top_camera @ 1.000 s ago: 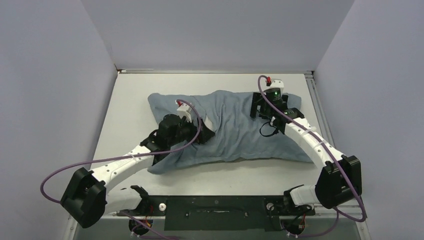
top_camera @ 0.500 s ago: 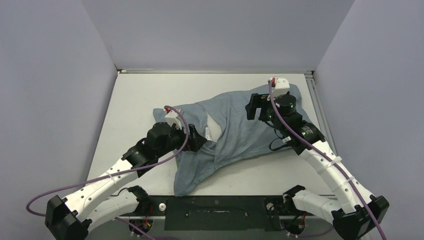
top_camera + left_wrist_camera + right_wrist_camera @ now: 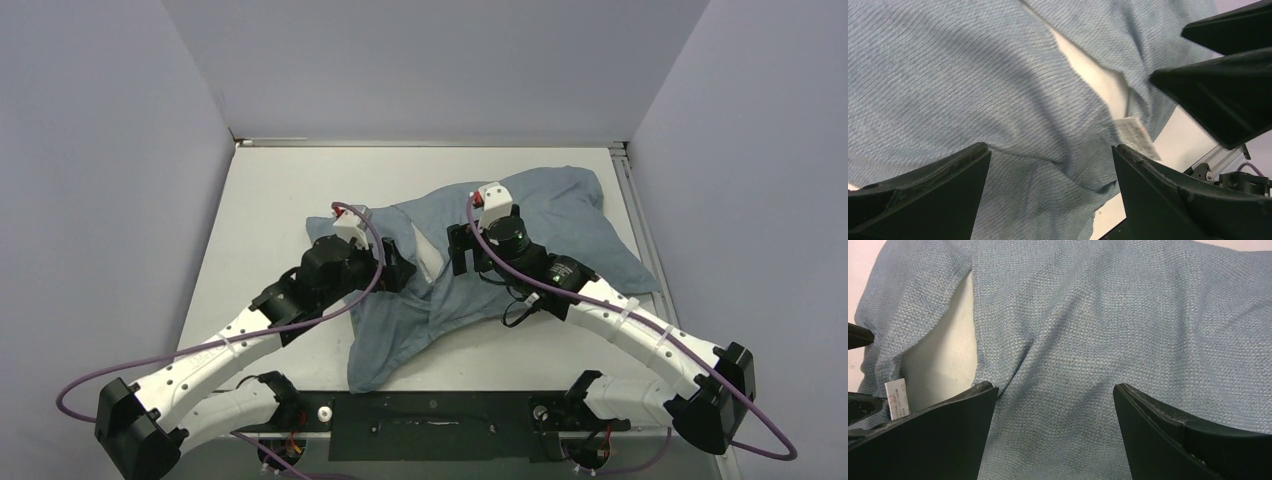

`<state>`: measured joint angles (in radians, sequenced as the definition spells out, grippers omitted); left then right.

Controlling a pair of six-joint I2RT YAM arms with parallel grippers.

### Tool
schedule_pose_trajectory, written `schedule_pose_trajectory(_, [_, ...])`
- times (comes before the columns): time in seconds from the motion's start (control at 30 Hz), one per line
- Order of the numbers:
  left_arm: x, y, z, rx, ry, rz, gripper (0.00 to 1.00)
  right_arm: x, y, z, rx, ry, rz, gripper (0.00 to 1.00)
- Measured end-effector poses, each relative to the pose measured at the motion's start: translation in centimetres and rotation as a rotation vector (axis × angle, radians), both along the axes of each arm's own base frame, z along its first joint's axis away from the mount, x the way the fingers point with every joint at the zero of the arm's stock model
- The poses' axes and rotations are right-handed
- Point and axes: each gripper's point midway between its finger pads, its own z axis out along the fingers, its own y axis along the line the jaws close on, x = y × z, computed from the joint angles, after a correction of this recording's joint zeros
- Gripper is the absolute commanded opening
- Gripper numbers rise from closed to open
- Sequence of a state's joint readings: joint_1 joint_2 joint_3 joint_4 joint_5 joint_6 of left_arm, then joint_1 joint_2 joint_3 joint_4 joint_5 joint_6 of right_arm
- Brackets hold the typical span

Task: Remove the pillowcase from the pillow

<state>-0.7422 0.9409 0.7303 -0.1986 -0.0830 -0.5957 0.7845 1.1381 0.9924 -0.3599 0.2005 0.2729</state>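
From the top camera I see the pillowcase (image 3: 540, 240), grey-blue face up, sprawled across the middle and right of the table (image 3: 270, 190), with a loose tail reaching toward the near edge. The pillow (image 3: 428, 258) shows only as a white sliver in a slit between my two grippers, and the arms cover the cloth around it. On the left wrist camera the left gripper (image 3: 1049, 148) hangs over the cloth, fingers spread wide and pinching nothing. A small printed label (image 3: 1135, 137) lies beside the white strip, too small to make out from above. The right wrist camera shows the right gripper (image 3: 1055, 386) likewise spread and empty above the blue weave, with the slit and label to its left. I count one pillowcase, one pillow, one label and two grippers.
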Motion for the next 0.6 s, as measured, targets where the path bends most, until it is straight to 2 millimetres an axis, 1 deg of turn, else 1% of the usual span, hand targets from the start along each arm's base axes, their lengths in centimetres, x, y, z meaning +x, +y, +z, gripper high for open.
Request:
schedule_pose_trajectory(0.07, [0.2, -0.8, 0.6, 0.007, -0.011, -0.014, 0.96, 0.0, 0.2, -0.4, -0.01, -0.007, -0.008, 0.9])
schedule_pose_trajectory(0.17, [0.5, -1.4, 1.8, 0.022, -0.046, -0.016, 0.96, 0.2, 0.0, -0.9, -0.018, -0.013, -0.04, 0.9])
schedule_pose_trajectory(0.23, [1.1, -1.6, 2.5, 0.038, -0.07, -0.003, 0.96, 0.3, -0.3, -1.2, -0.02, -0.014, -0.062, 0.9])
schedule_pose_trajectory(0.33, [2.3, -1.2, 3.2, 0.079, -0.102, 0.039, 0.96, 0.4, -0.6, -1.8, -0.02, -0.015, -0.082, 0.9])
schedule_pose_trajectory(0.47, [3.5, -0.7, 2.8, 0.161, -0.122, 0.086, 0.96, 0.4, -0.7, -2.4, -0.017, -0.011, -0.092, 0.9])
schedule_pose_trajectory(0.6, [3.9, -1.3, 2.1, 0.248, -0.131, 0.085, 0.96, 0.3, -0.7, -3.0, -0.012, -0.005, -0.097, 0.9])
